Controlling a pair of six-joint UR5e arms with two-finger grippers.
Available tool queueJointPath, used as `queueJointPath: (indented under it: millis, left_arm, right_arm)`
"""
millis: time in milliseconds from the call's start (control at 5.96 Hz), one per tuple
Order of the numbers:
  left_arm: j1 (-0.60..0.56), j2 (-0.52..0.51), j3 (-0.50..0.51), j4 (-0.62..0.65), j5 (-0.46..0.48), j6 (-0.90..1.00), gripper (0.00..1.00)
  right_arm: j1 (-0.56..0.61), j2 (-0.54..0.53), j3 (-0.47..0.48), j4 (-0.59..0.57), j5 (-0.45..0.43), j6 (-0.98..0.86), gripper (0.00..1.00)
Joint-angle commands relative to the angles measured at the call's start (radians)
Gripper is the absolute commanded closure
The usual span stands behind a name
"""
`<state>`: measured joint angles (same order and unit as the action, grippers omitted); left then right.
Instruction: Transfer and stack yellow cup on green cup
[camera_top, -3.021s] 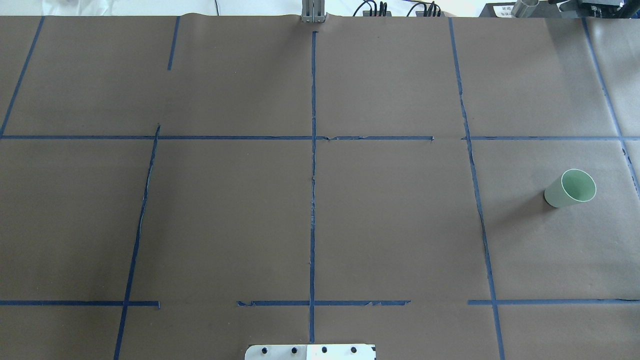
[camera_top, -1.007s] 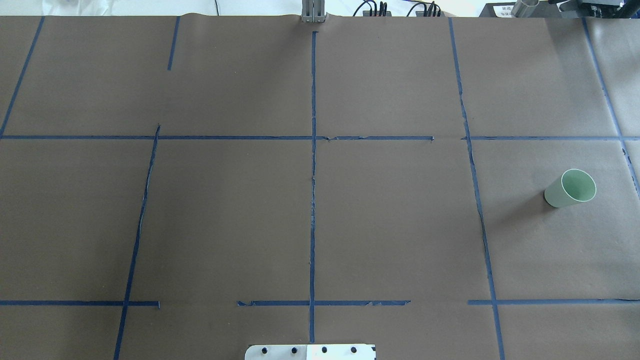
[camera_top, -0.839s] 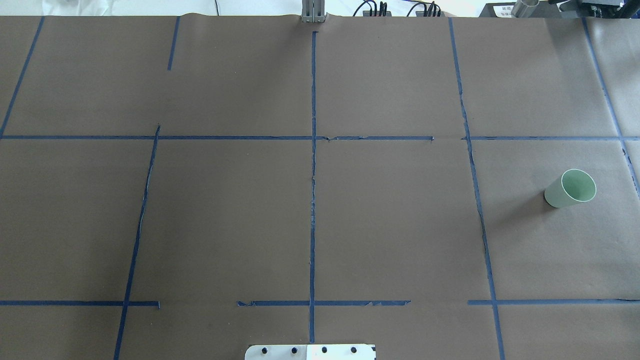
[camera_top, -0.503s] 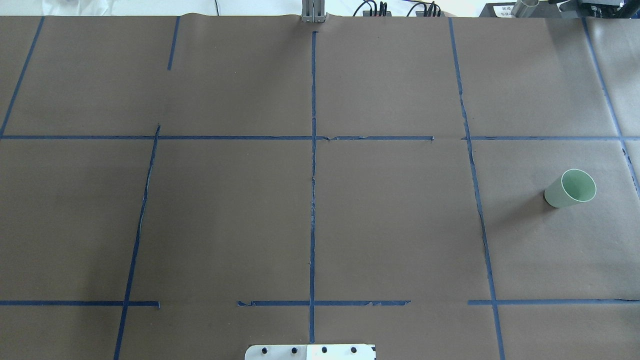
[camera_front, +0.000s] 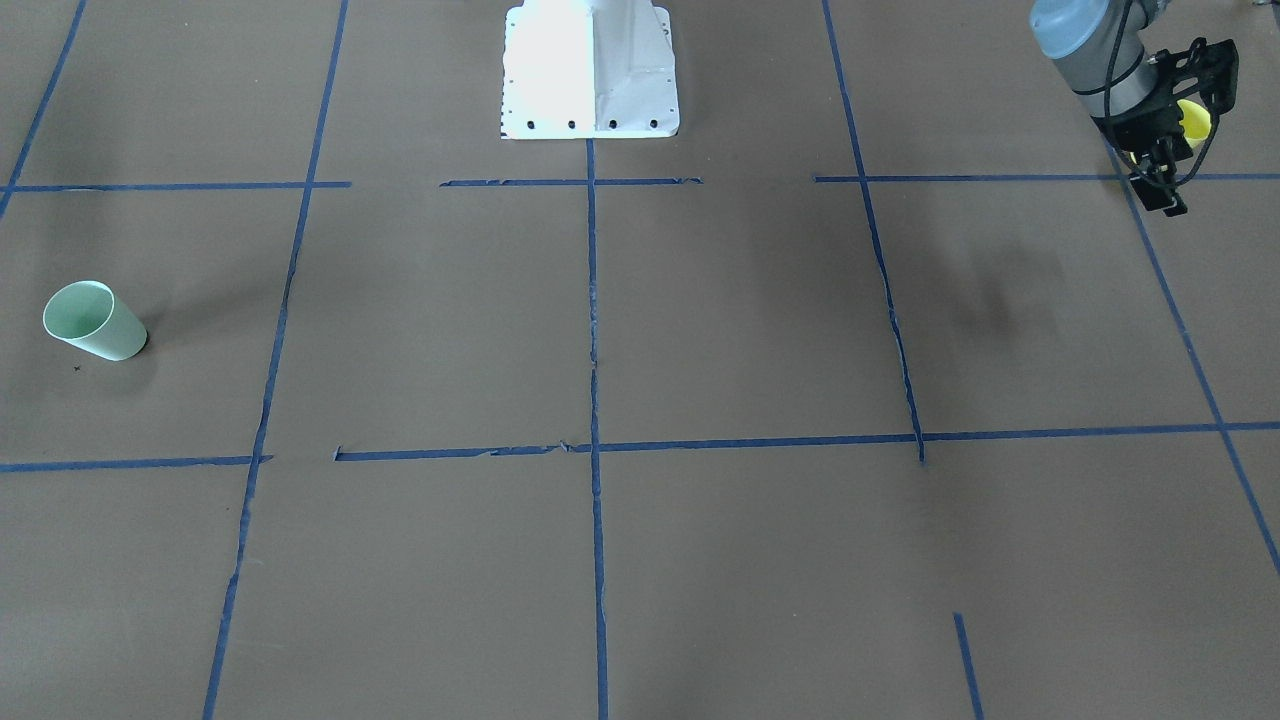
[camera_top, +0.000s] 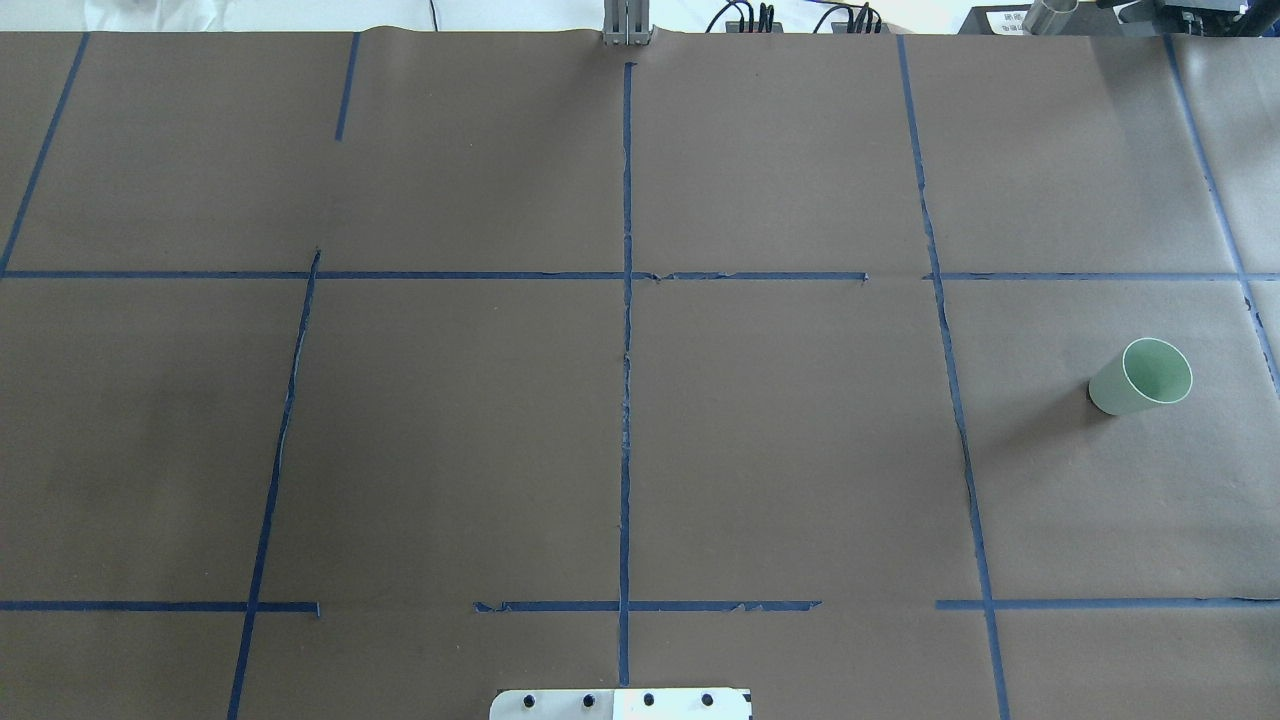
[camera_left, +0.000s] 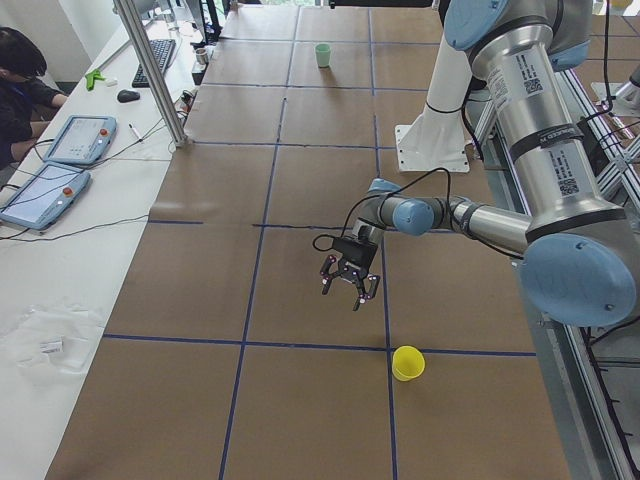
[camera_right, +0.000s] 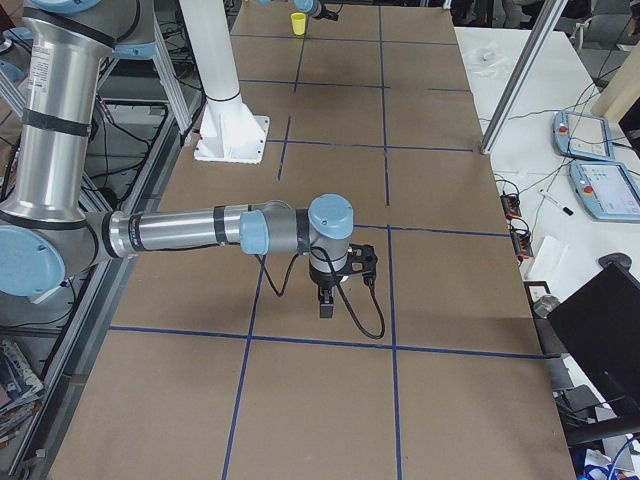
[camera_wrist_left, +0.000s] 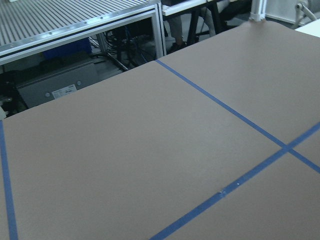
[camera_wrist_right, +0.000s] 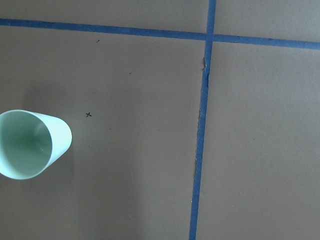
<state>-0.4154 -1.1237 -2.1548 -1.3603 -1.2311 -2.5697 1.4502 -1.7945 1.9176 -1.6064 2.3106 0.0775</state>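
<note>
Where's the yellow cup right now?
Exterior left view: the yellow cup stands on the table at the robot's left end, by a tape crossing, near the left gripper, unheld.

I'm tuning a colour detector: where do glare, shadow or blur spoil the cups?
Exterior front-facing: glare blows out the white base; the green cup is evenly lit, with a soft shadow beside it. Exterior left: the yellow cup is sharp and bright. Exterior right: it is tiny and distant. Right wrist-mounted: the green cup is sharp, at the frame's left edge.
</note>
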Motion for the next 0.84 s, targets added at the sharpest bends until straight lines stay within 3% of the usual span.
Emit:
queueJointPath:
  millis: [0, 336, 671]
  left_arm:
    - [0.108, -0.030, -0.004, 0.239, -0.027, -0.327, 0.00]
    - [0.260, -0.041, 0.007, 0.315, -0.175, -0.511, 0.00]
    - [0.346, -0.048, 0.140, 0.314, -0.221, -0.560, 0.00]
  right_arm:
    - [-0.001, 0.001, 0.023, -0.001, 0.000, 0.004, 0.00]
    - [-0.001, 0.003, 0.024, 0.000, 0.000, 0.004, 0.00]
    - [-0.001, 0.004, 0.026, -0.001, 0.000, 0.005, 0.00]
